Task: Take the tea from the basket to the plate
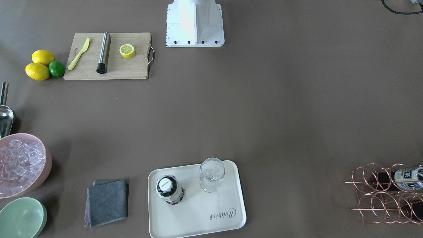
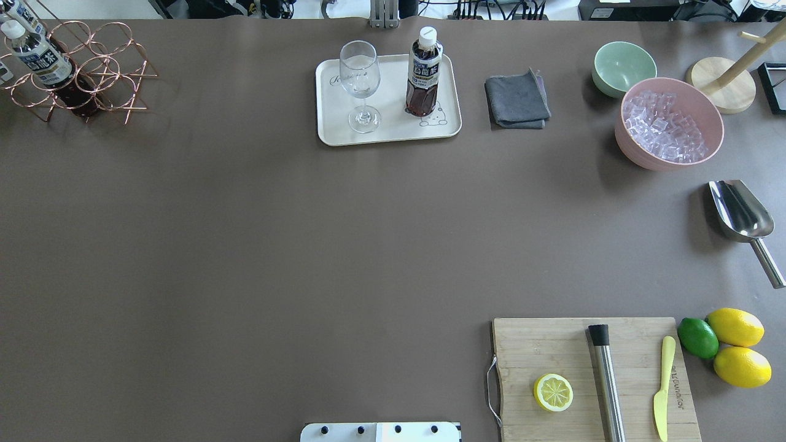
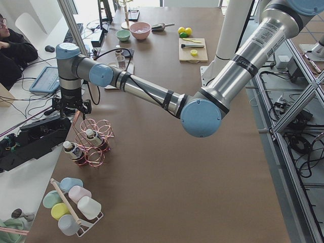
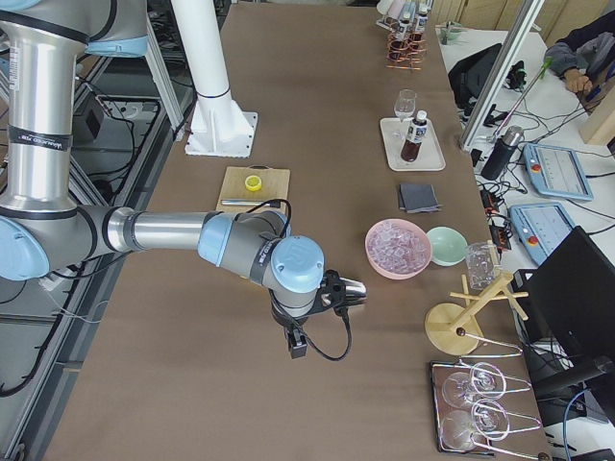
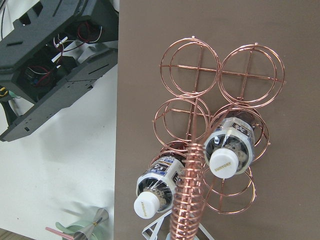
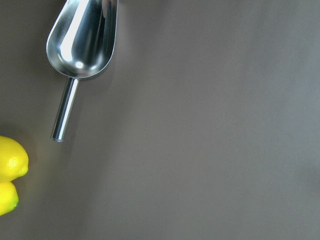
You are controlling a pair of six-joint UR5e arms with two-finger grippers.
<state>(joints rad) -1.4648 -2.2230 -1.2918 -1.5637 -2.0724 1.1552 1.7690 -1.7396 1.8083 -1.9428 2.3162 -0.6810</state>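
Hovering over the basket (image 5: 189,200), tea (image 5: 226,150) just beneath the fingertips of the left gripper (image 3: 72,111); fingers spread wide. Next: lower, clamp below the cap, lift.

Three teas (image 2: 424,80), two lemons (image 2: 735,327) (both whole) and a lemon half

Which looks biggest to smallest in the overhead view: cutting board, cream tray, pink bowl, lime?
cutting board
cream tray
pink bowl
lime
The board and lime lie nearer the camera, but the gaps look wide enough.
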